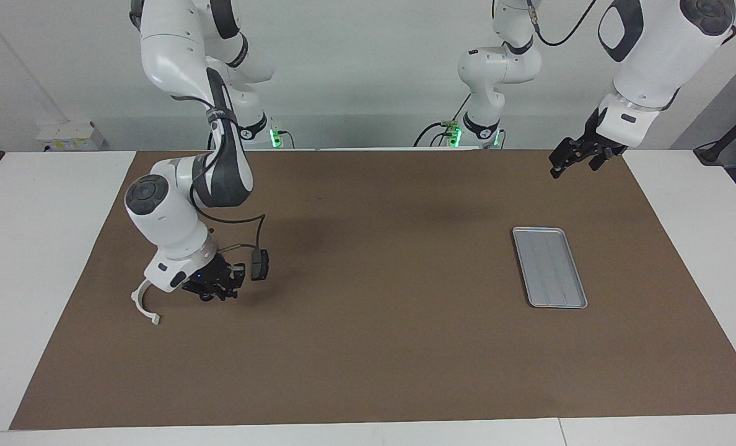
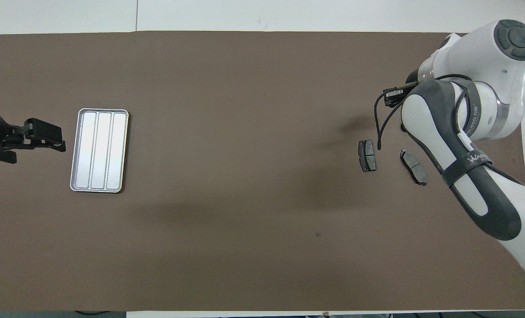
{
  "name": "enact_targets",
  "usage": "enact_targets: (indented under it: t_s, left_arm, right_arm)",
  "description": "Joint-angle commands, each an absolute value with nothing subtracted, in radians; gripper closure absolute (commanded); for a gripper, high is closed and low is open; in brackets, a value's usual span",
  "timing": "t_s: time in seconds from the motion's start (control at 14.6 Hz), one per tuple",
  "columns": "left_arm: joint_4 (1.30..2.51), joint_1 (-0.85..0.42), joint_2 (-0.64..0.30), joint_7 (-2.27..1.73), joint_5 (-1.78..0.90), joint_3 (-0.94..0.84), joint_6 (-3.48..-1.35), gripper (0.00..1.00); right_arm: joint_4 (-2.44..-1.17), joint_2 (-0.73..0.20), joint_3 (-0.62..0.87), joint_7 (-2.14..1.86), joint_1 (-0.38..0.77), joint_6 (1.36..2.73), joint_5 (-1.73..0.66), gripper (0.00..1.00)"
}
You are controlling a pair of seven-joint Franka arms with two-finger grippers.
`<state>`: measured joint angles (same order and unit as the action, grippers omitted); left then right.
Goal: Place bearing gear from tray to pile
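Note:
The silver ribbed tray [image 1: 549, 266] [image 2: 99, 150] lies bare toward the left arm's end of the mat. The pile lies toward the right arm's end: two dark brake pads [image 2: 367, 155] [image 2: 413, 166] and a white half-ring bracket [image 1: 142, 305]. One pad [image 1: 259, 265] shows in the facing view; the other is hidden by the right arm. My right gripper [image 1: 215, 291] is shut and hangs low over the small black bearing gear [image 1: 206, 298], which rests on the mat between bracket and pad. In the overhead view the right arm covers the gear. My left gripper [image 1: 557, 167] [image 2: 46, 138] waits open, raised beside the tray.
A brown mat [image 1: 405, 347] covers most of the white table [image 1: 27, 248]. The right arm's black cable [image 2: 379, 128] loops down beside one brake pad.

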<state>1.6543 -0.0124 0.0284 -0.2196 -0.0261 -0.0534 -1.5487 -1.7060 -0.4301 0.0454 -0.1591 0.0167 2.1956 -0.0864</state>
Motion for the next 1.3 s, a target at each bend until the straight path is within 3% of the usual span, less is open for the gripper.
enact_targets:
  t_s: [0.0,0.89,0.96,1.03,1.1,1.24]
  left_arm:
    - [1.675,-0.017,0.057,-0.212,-0.040,-0.046,-1.542,0.00]
    - [1.675,-0.017,0.057,-0.212,-0.040,-0.046,-1.540,0.00]
    - [1.677,-0.017,0.057,-0.212,-0.040,-0.046,-1.540,0.00]
    - [1.677,-0.017,0.057,-0.212,-0.040,-0.046,-1.540,0.00]
    - [1.675,-0.017,0.057,-0.212,-0.040,-0.046,-1.540,0.00]
    - [1.675,-0.017,0.057,-0.212,-0.040,-0.046,-1.540,0.00]
  right_arm:
    - [-1.769,-0.433,0.055,-0.215,-0.009,2.273,-0.089,1.00]
    - [-1.838,-0.476,0.057,-0.225,0.003,2.347,-0.089,1.00]
    - [-1.835,-0.474,0.057,-0.227,0.003,2.347,-0.089,0.74]
    - [-1.832,-0.469,0.057,-0.224,0.003,2.342,-0.089,0.37]
    - [-1.829,-0.460,0.057,-0.218,0.005,2.332,-0.089,0.14]
    - [-1.822,-0.411,0.054,-0.183,0.015,2.283,-0.089,0.01]
